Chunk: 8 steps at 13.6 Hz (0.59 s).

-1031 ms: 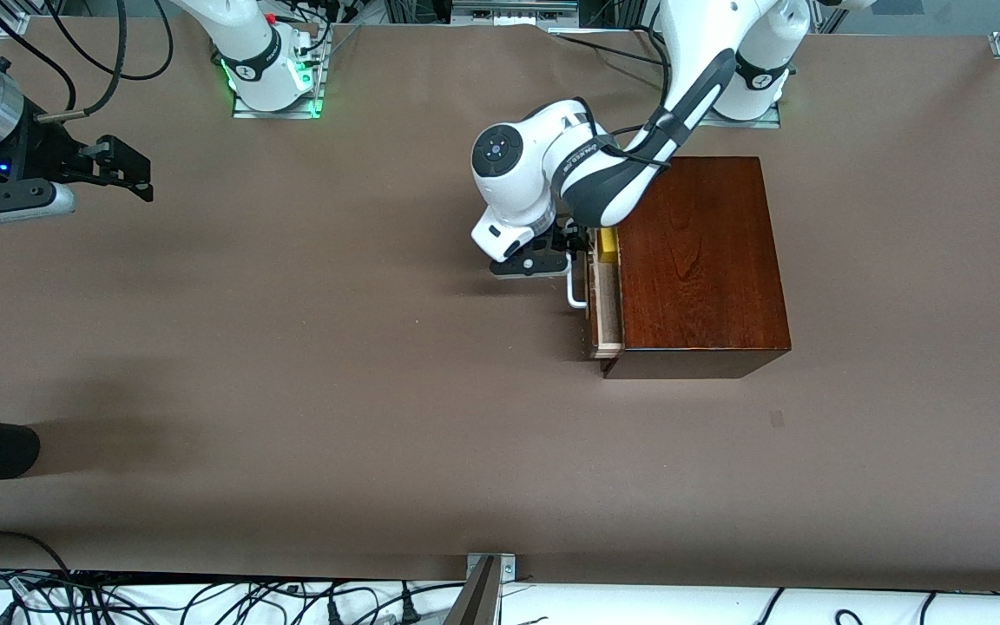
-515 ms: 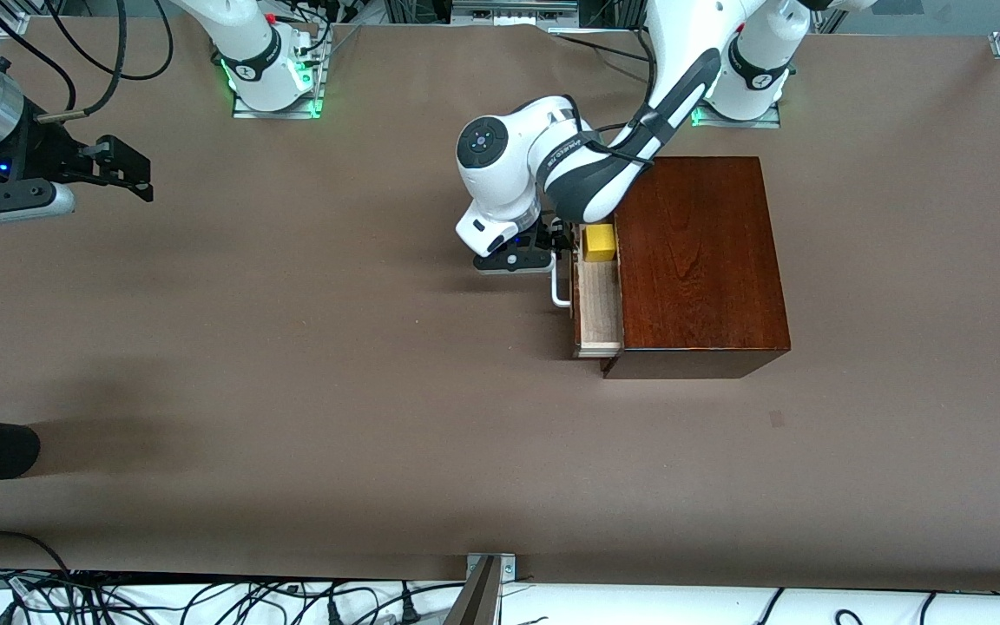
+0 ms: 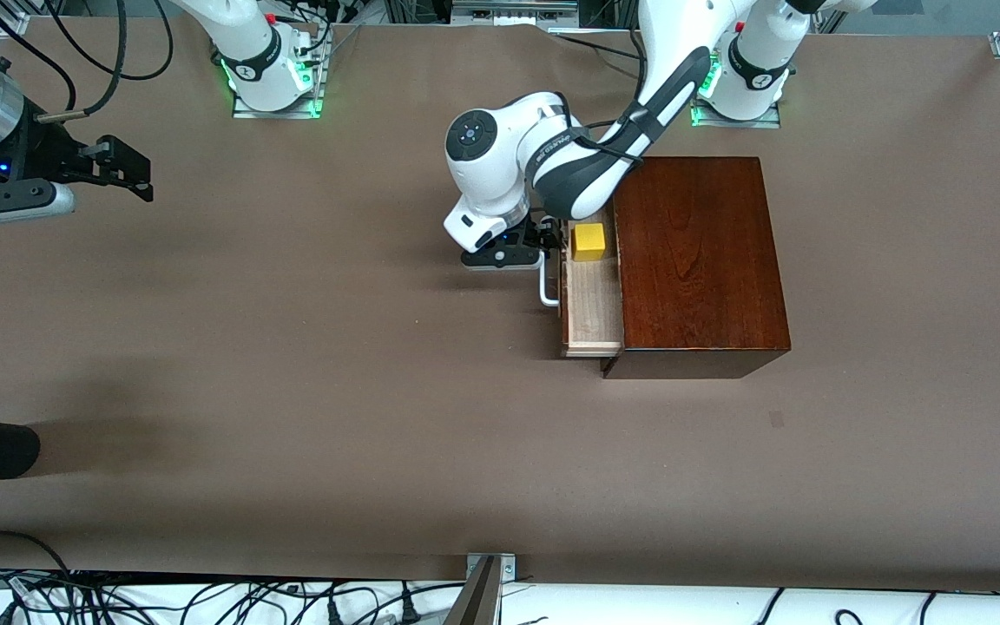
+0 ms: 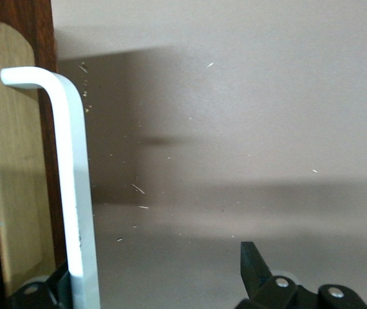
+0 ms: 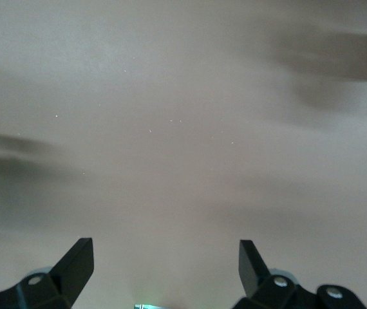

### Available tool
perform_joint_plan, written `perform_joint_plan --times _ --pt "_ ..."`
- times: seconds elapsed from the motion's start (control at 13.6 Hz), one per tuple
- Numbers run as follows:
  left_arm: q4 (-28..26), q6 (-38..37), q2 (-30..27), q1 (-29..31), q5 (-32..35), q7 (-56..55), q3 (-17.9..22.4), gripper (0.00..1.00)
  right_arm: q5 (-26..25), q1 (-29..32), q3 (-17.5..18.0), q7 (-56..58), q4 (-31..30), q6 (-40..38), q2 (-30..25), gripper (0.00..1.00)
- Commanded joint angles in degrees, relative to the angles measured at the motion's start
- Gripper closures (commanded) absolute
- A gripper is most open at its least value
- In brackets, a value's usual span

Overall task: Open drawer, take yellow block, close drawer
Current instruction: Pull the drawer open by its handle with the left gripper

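Yellow block [image 3: 588, 241] seen in part-open drawer [image 3: 591, 304] | left gripper [image 3: 543, 252] fingers apart around handle [image 4: 74, 193] | right gripper [image 5: 164, 270] spread wide, parked

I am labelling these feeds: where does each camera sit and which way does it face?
Front view: high across the table, facing both arms, the drawer and yellow block.
Left wrist view: on the left arm, looking past the left gripper at the white handle.
Right wrist view: right gripper open over bare table.
Shared: the white handle.
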<state>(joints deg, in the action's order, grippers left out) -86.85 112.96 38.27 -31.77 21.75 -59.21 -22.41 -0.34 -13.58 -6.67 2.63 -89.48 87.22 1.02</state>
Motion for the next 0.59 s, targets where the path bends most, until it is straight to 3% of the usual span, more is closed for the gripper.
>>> perform_joint_plan --times 0.0,0.22,0.52 --pt "6.0 5.3 4.0 -2.2 0.0 0.5 -0.8 0.0 0.0 0.4 0.3 -0.2 1.1 -1.1 0.4 0.0" --pt "6.3 4.4 3.7 -2.3 0.4 0.4 -0.7 0.0 -0.1 0.4 0.3 -0.2 1.1 -1.1 0.4 0.0" --pt "11.2 -5.3 3.4 -2.3 0.6 2.6 -0.6 0.0 0.0 0.4 0.3 -0.2 1.1 -1.1 0.4 0.0"
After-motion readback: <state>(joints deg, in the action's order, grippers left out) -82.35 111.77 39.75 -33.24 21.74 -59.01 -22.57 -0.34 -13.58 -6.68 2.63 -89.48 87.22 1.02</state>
